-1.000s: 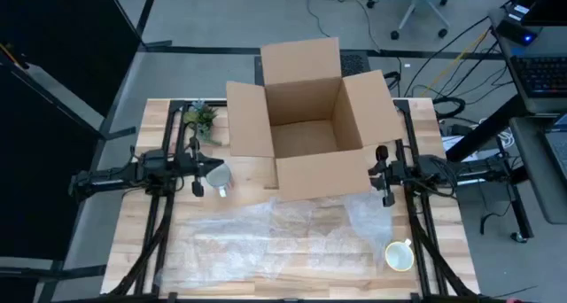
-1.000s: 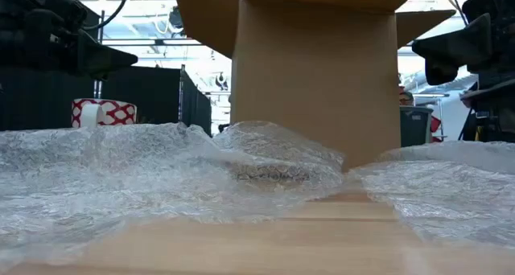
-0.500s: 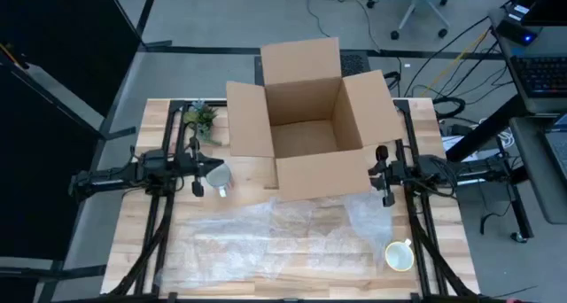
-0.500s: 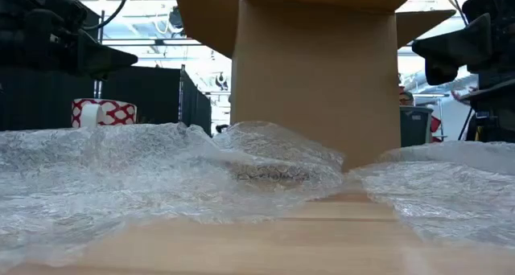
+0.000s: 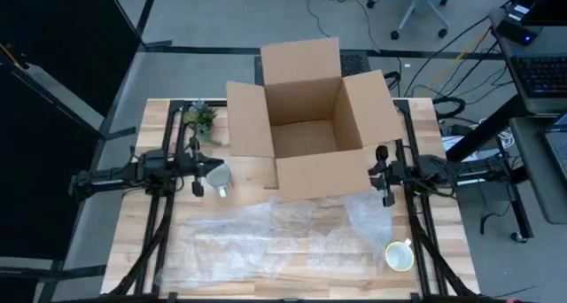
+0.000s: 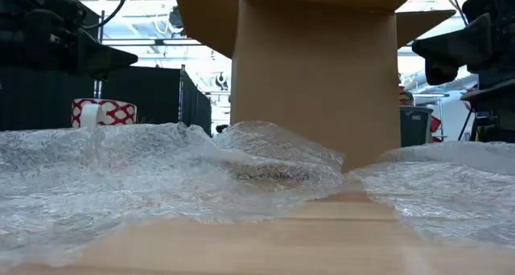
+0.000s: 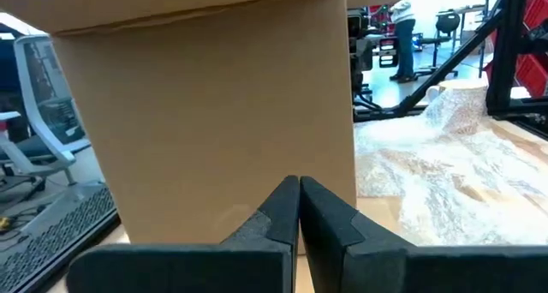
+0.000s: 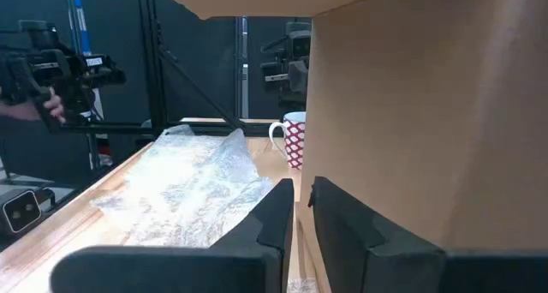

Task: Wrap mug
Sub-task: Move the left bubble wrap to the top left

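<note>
Left gripper [image 5: 213,181]: mine, fingers pressed together on nothing, held above the table [image 5: 142,250] beside the box's left wall.
Right gripper [image 5: 383,181]: also mine, fingers nearly touching, empty, beside the box's right wall.
Box [image 5: 310,130]: open cardboard, flaps spread, standing between my two grippers and blocking each from the other.
Bubble wrap [image 5: 283,236]: crumpled sheet spread on the table in front of both grippers.
Red patterned mug [image 5: 218,175]: upright, just under my left gripper, handle toward the table's front.
Yellow mug [image 5: 400,255]: upright near the table's front right corner, in front of my right gripper.
Plant sprig [image 5: 202,117]: behind my left gripper.

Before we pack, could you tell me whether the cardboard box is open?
Open: the cardboard box has its flaps spread outward, and its bare floor shows from above.
</note>
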### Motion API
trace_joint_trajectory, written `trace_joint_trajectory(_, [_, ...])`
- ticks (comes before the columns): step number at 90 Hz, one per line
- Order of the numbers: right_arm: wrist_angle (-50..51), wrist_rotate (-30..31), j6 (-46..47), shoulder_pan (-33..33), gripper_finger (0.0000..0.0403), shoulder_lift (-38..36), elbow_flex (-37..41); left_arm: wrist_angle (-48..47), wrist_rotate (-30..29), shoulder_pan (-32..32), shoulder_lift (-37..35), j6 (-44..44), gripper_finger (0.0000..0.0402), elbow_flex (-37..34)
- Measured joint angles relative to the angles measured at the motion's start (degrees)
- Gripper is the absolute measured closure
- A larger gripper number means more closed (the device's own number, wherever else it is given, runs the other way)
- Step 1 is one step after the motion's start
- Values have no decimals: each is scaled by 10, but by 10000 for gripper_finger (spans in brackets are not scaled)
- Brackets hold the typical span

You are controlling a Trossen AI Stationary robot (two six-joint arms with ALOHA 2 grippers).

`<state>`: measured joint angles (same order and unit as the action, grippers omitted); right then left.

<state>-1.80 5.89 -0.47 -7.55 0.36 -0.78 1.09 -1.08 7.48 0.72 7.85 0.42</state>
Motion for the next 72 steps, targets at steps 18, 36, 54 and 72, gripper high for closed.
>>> trace_joint_trajectory(18, [0,0,0,0,369,0,0,4,10,0,0,-132,402,0])
trace_joint_trajectory(36, [0,0,0,0,369,0,0,21,15,0,0,-209,402,0])
trace_joint_trajectory(54, [-1,0,0,0,369,0,0,55,24,-15,3,-208,402,22])
trace_joint_trajectory(72, [-56,0,106,0,369,0,0,34,19,-38,43,-194,402,97])
